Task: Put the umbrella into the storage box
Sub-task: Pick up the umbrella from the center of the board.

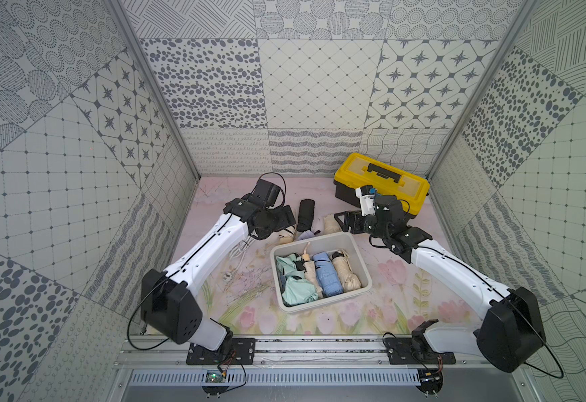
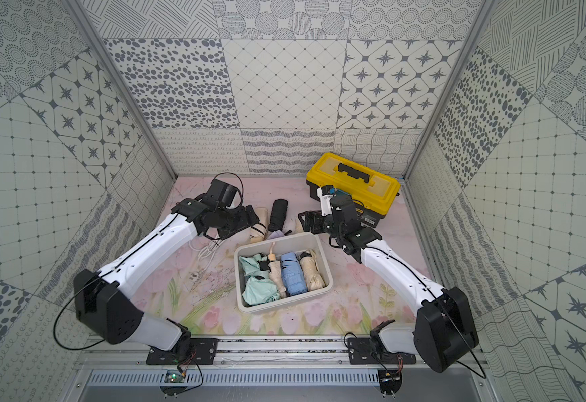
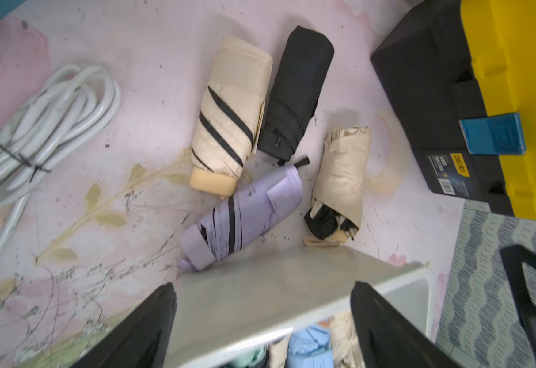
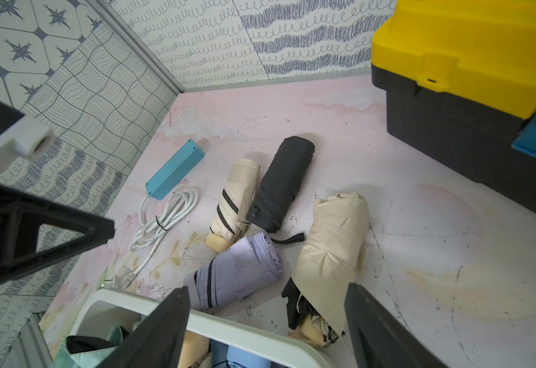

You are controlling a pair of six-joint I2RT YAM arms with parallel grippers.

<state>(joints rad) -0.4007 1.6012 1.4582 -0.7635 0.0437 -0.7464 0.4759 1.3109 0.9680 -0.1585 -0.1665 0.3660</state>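
Both pincers hang empty over the far rim of the storage box (image 1: pixel 319 303). Your left pincer (image 3: pixel 261 288) has its jaws spread wide with nothing between them, and your right pincer (image 4: pixel 266 286) stands open too. Four folded umbrellas lie side by side in the box, and four more sit on the surface (image 1: pixel 406 278) just beyond that rim.

The lilac umbrella (image 3: pixel 244 220) is nearest, one end seemingly against the box wall. The beige umbrella (image 4: pixel 330 255), with dark lining spilling from its end, lies just beside it, below your right pincer. The striped cream umbrella (image 3: pixel 231 114) and the black umbrella (image 3: pixel 295 92) touch each other farther back.

Take one at a time, and the lilac suits your left arm. Turn the wrist so the jaws straddle the roll across its width at mid-length, near the strap. Loose fabric would probably slip. Go low before closing, then lift well clear of the rim. The box looks nearly full, so lay the umbrella parallel on top.
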